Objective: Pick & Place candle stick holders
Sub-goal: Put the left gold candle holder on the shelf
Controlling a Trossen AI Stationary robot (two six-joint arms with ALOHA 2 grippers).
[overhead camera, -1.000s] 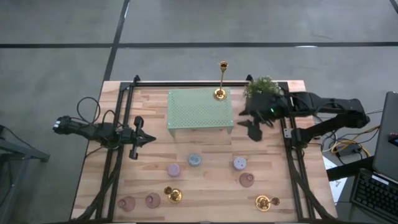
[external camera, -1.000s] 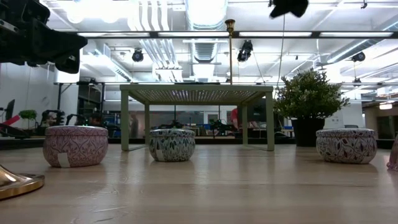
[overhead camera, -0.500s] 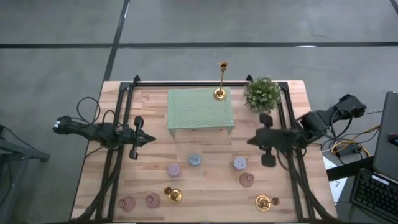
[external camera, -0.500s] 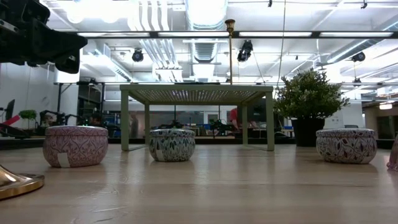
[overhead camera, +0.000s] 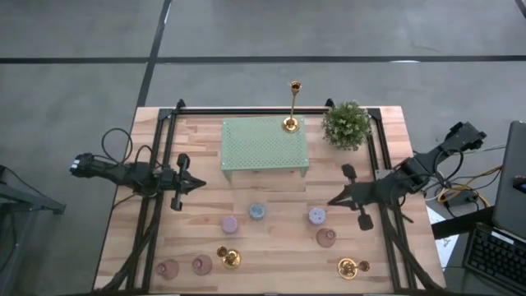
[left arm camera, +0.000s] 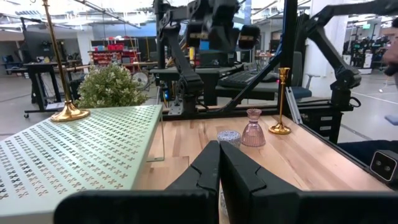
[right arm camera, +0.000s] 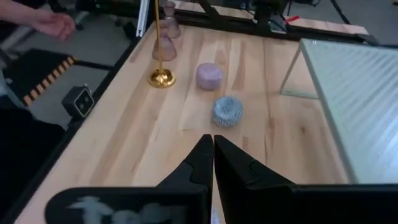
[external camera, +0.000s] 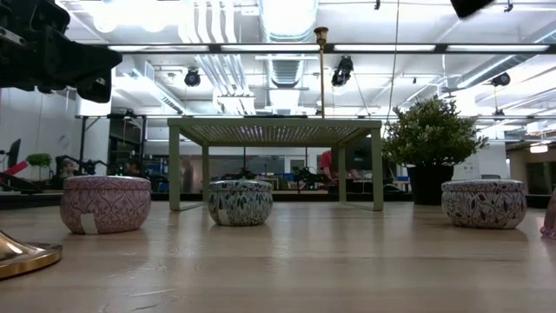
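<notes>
High view: compare with the frame one second back. You see that the right gripper (overhead camera: 335, 200) has left the potted plant (overhead camera: 346, 124) at the table's far right corner and now sits nearer the front, over the right side of the wooden table (overhead camera: 197, 164). Its fingers, apart a second ago, are now pressed together and hold nothing. The left gripper (overhead camera: 200, 184) has not moved; it is closed and empty, at the left of the green stand (overhead camera: 264, 148).

One tall gold candlestick (overhead camera: 292, 104) stands upright on the stand's far edge. Just in front of the right gripper, note the pale blue cup (overhead camera: 316, 216); a pink cup (overhead camera: 326, 238) lies beyond it, and a gold candlestick (overhead camera: 351, 267) farther forward. Neither gripper touches any holder.
</notes>
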